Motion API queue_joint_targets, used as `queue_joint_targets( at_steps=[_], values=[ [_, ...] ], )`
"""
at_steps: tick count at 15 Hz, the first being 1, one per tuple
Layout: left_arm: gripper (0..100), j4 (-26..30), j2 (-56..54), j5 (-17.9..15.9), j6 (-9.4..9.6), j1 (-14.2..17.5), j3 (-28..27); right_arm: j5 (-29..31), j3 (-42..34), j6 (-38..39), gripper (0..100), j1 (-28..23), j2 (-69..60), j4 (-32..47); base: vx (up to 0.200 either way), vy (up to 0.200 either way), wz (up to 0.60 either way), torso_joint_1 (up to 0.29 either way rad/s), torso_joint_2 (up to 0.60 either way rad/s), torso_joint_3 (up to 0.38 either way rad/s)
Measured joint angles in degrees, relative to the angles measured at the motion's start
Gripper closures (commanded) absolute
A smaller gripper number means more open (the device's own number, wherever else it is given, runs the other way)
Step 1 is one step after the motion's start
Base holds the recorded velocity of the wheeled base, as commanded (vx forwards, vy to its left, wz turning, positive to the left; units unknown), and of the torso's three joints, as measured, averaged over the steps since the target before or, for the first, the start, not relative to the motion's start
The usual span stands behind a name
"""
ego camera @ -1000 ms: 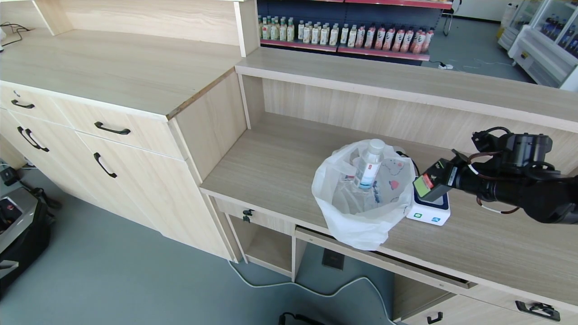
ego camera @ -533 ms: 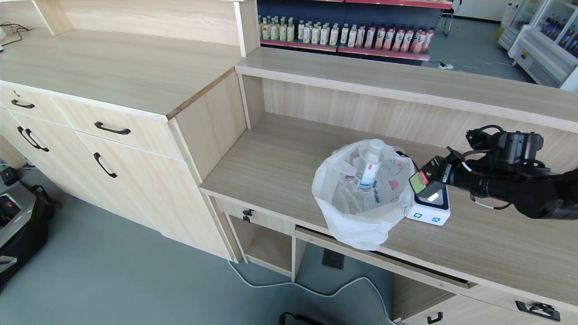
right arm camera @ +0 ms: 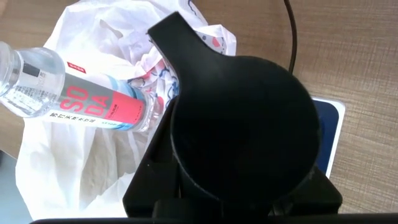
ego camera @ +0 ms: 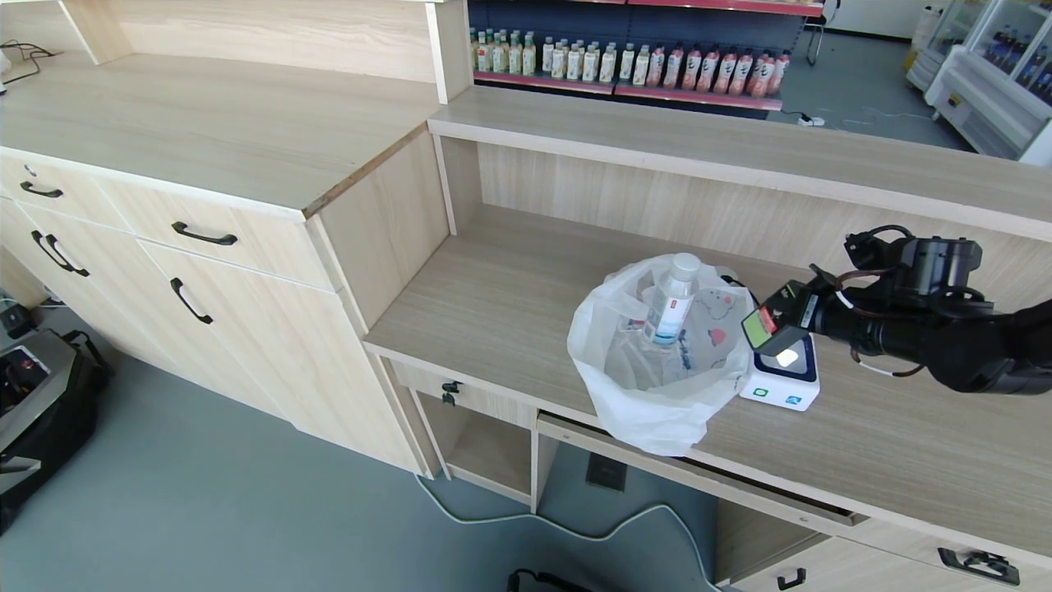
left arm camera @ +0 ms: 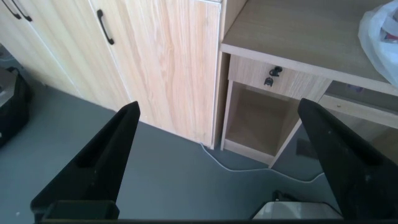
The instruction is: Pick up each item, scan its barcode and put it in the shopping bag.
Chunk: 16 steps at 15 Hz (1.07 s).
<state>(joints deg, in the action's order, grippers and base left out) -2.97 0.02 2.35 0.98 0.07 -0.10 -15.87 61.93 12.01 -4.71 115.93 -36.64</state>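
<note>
On my head camera, the right gripper sits at the right of the frame, closed on a small dark item with a green and red face. I hold the item just above the white scanner, whose top window glows. The scanner stands on the wooden counter, touching the right side of the shopping bag.

The white bag sits a little right of centre in that frame, mouth open. A clear bottle with a red and white label leans inside it, cap up. On the right wrist camera the round black bulk of the held item covers the middle of the frame, with the bag and bottle in the upper left.

On the left wrist camera, the left gripper has its fingers spread wide with nothing between them. It hangs over the grey floor in front of the cabinet doors.
</note>
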Motion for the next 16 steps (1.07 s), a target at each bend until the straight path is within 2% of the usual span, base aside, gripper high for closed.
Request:
queue_joint_targets(
  at_steps=[9, 12, 14, 16],
  values=[
    [0, 0.0, 0.0, 0.0, 0.0, 0.0, 0.0, -0.11, 0.33, -0.18, 100, 0.9, 0.16, -0.24, 0.0, 0.0, 0.0, 0.0, 0.0, 0.0],
    [0, 0.0, 0.0, 0.0, -0.02, 0.0, 0.0, 0.06, -1.24, -1.08, 100, 0.68, -3.75, -0.17, 0.0, 0.0, 0.0, 0.0, 0.0, 0.0],
    [0, 0.0, 0.0, 0.02, 0.0, 0.0, 0.0, 0.13, -8.16, -9.87, 100, -1.49, -11.85, -0.5, 0.0, 0.0, 0.0, 0.0, 0.0, 0.0],
    [0, 0.0, 0.0, 0.02, 0.0, 0.0, 0.0, 0.22, -19.9, -25.22, 100, -7.11, -22.27, -0.96, 0.0, 0.0, 0.0, 0.0, 0.0, 0.0]
  ],
)
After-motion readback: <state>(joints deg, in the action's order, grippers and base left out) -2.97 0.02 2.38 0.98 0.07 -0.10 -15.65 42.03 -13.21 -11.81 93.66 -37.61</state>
